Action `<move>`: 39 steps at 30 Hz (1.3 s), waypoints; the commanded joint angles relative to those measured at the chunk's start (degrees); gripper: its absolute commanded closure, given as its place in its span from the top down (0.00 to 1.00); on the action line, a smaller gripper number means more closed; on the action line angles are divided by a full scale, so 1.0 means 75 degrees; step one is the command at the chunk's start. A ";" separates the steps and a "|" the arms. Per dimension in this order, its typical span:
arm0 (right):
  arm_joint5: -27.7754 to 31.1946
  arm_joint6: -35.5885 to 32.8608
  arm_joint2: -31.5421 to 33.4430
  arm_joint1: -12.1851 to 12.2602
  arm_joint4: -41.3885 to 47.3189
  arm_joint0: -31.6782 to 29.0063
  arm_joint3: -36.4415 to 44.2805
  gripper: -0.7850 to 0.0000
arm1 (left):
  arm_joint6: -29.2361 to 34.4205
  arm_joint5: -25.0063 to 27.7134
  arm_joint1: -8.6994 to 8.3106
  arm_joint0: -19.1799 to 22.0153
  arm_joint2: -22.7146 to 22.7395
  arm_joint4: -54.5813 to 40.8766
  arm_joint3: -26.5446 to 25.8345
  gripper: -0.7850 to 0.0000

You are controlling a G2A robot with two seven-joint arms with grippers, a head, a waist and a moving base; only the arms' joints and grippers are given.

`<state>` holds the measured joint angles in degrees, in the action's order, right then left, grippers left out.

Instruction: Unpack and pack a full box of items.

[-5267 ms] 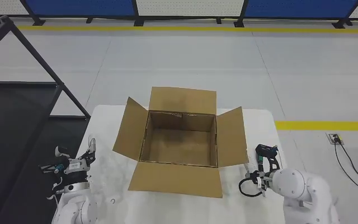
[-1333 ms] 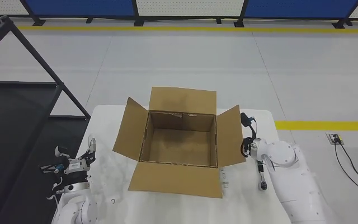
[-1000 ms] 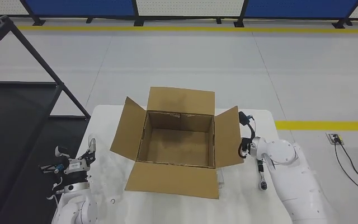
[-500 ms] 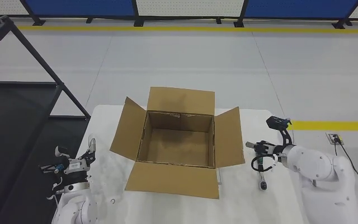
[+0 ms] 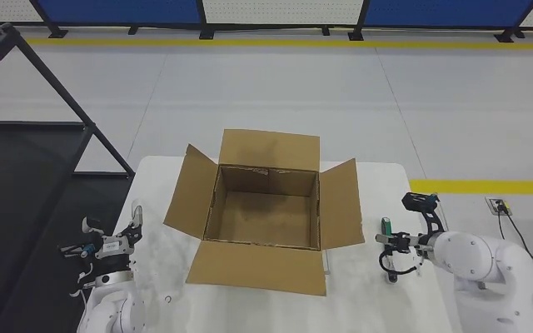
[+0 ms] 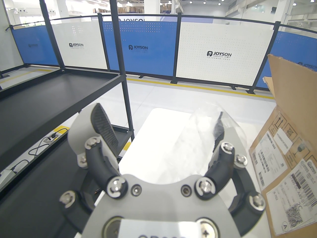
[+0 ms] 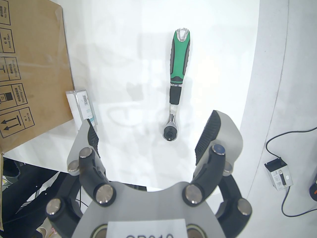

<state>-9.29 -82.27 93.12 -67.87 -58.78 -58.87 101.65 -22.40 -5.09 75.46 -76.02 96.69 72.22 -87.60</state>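
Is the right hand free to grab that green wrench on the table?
Probably yes. The right hand hangs open above the wrench, which lies flat on the table with nothing over it; the box flap is well aside.

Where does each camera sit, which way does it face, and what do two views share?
Top view: overhead, looking down on the white table and open cardboard box; left arm and right arm at the near corners.
Left wrist view: on the left arm, facing roughly level past the open left end effector toward a black rack.
Right wrist view: looking down past the open right end effector at a ratchet wrench.
Shared: top and right wrist views both show box and wrench.
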 commanded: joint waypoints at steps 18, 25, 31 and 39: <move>0.0313 0.0419 -0.0883 0.0037 -0.0634 0.0941 -0.2682 0.50 | 0.0000 0.0000 0.0000 0.0000 0.0000 0.0000 0.0000 1.00; 0.0282 0.0434 -0.1052 0.0051 -0.0703 0.1037 -0.2905 0.45 | 0.0000 0.0000 0.0000 0.0000 0.0000 0.0000 0.0000 1.00; 0.0249 0.0433 -0.1244 0.0046 -0.0712 0.1146 -0.2979 0.44 | 0.0000 0.0000 0.0000 0.0000 0.0000 0.0000 0.0000 1.00; 0.0194 0.0443 -0.1493 0.0033 -0.0727 0.1380 -0.3319 0.44 | 0.0000 0.0000 0.0000 0.0000 0.0000 0.0000 0.0000 1.00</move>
<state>-7.76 -79.02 82.06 -67.61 -64.19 -48.68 77.03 -22.40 -5.09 75.46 -76.02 96.69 72.22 -87.60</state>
